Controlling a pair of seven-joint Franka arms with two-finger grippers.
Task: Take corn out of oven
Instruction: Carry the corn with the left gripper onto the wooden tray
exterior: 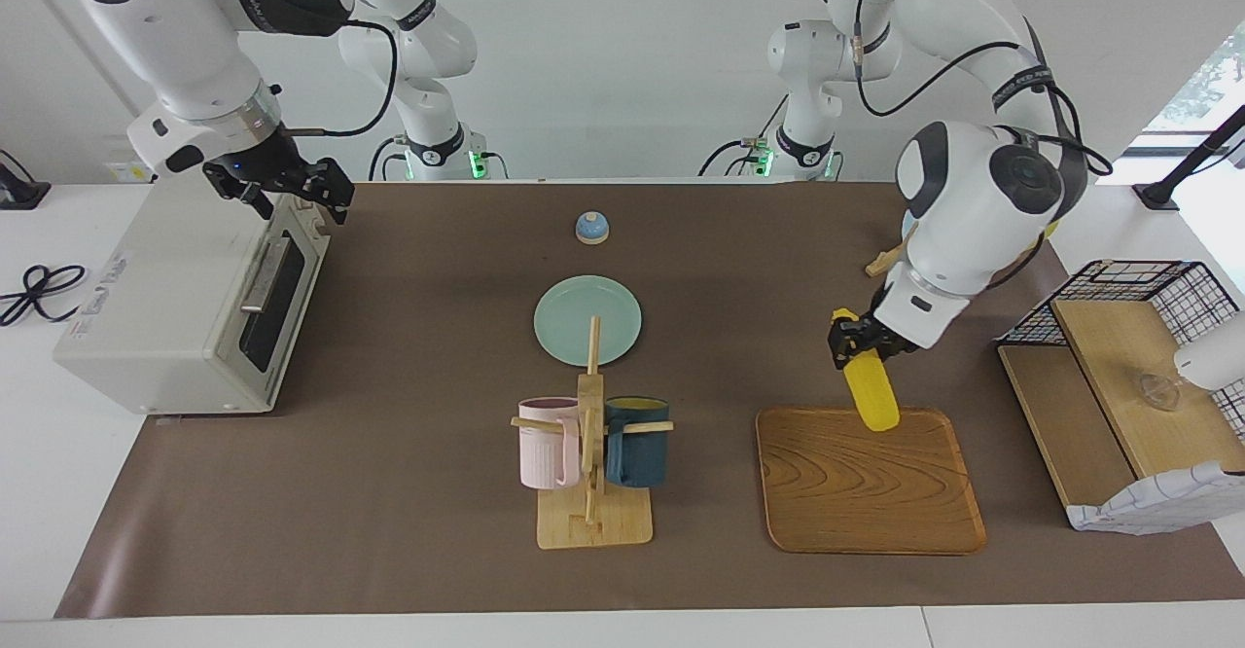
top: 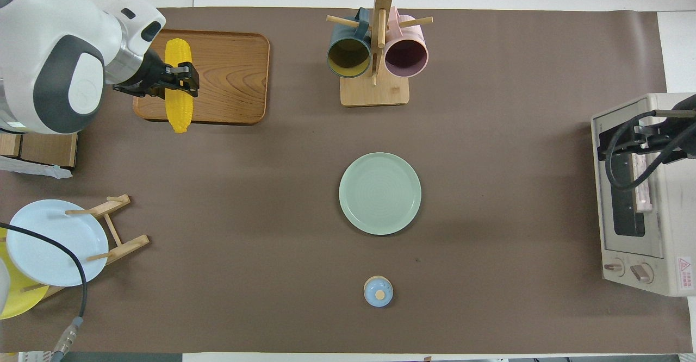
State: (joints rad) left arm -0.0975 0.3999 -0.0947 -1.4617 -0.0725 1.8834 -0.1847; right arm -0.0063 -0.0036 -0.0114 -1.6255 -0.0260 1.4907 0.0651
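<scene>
- The left end effector (exterior: 862,342) is clamped on the bright yellow tapered corn cob (exterior: 871,397), held in the air over the edge of the rounded wooden tray (exterior: 869,492) nearest the robots.
- The cob hangs tilted, its pointed tip (top: 179,129) reaching past that tray edge in the overhead view.
- The right end effector (exterior: 288,191) hovers over the top front corner of the boxy off-white toaster oven (exterior: 165,298), its fingers spread apart, gripping nothing.
- The oven's dark glass door (exterior: 275,296) is closed.
- A round pale green plate (exterior: 587,320) lies bare mid-tabletop, between a small blue knobbed lid (exterior: 591,228) and a wooden mug stand (exterior: 591,473).
</scene>
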